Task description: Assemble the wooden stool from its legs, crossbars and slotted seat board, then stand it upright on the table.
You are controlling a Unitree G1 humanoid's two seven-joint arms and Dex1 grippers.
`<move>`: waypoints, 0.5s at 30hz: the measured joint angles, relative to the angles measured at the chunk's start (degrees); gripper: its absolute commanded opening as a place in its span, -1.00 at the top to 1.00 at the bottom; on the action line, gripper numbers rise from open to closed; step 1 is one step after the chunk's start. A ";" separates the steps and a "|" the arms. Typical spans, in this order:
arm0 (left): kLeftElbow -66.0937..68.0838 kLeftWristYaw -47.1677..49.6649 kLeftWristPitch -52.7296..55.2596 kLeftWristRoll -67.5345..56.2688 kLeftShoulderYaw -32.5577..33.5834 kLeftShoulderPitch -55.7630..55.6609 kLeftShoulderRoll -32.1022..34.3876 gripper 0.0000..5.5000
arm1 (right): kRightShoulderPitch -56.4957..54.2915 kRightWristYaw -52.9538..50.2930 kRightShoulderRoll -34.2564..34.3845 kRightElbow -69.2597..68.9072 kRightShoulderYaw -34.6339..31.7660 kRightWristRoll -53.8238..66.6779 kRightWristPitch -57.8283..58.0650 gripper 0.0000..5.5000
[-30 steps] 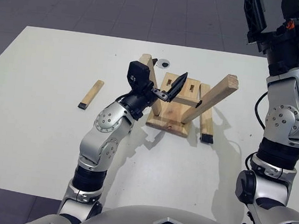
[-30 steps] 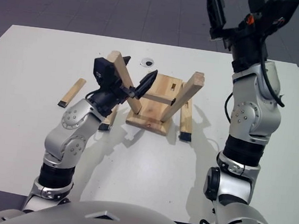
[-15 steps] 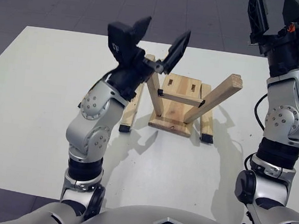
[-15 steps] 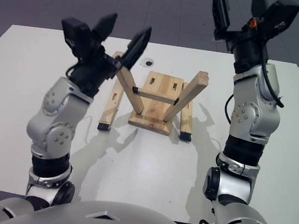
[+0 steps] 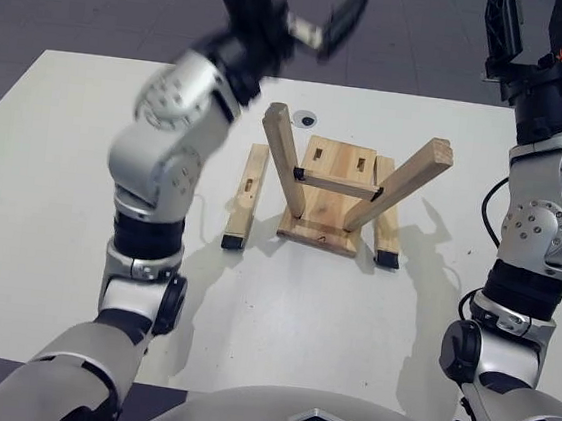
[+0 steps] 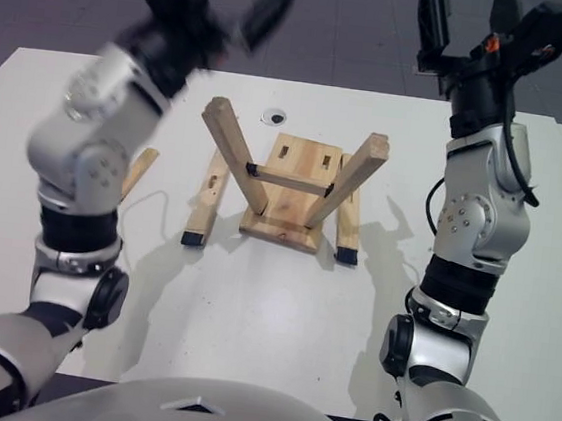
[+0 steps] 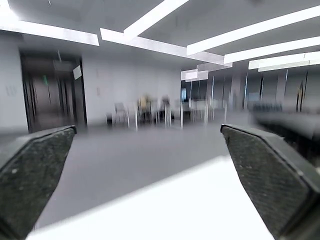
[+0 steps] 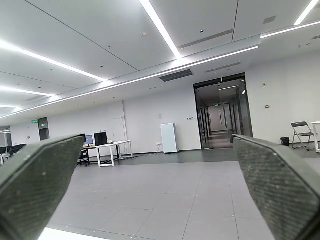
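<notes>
**Half-built stool on the table, both grippers held high**

The white table [image 5: 50, 206] is carrying the seat board [image 5: 325, 225], which is lying flat. Two upright legs [image 5: 284, 161] are slanting up from it, and a crossbar [image 5: 340, 184] is joining them. Loose legs [image 5: 246, 195] are lying just beside the board — one on each side. The left gripper [image 5: 298, 1] and right gripper [image 5: 533, 16] are hovering well above the wood, each with its jaws spread wide and holding nothing.

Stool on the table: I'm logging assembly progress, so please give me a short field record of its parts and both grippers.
seat board: flat on the table
fitted legs: two, slanting up from the board, joined by one crossbar
loose leg: lying left of the board
second loose leg: lying right of the board
left gripper: high above the table, jaws open, empty
right gripper: high above the table, jaws open, empty
</notes>
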 measured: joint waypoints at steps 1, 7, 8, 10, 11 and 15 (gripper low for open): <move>-2.01 -0.32 -1.44 0.76 -1.47 2.54 0.22 -0.96 | 0.11 -0.10 0.00 0.07 -0.21 0.00 0.00 -0.96; 1.57 0.14 -9.79 3.95 -2.83 3.25 -3.45 -0.96 | 0.21 -0.07 0.04 0.36 -0.11 -0.02 -0.10 -0.96; 3.33 0.46 -10.77 4.22 -2.61 2.37 -4.26 -0.96 | 0.28 -0.06 0.04 0.37 -0.12 -0.03 -0.11 -0.96; 6.79 1.14 -12.55 4.76 -1.59 0.89 -5.77 -0.96 | 0.33 0.04 0.04 0.56 -0.07 -0.08 -0.12 -0.96; 7.74 1.25 -13.29 5.04 -1.07 0.53 -6.33 -0.96 | 0.34 0.08 0.04 0.74 -0.07 -0.13 -0.13 -0.96; 9.28 2.40 -14.50 4.67 3.02 -0.79 -6.70 -0.96 | 0.35 0.34 0.04 1.52 0.02 -0.24 -0.26 -0.96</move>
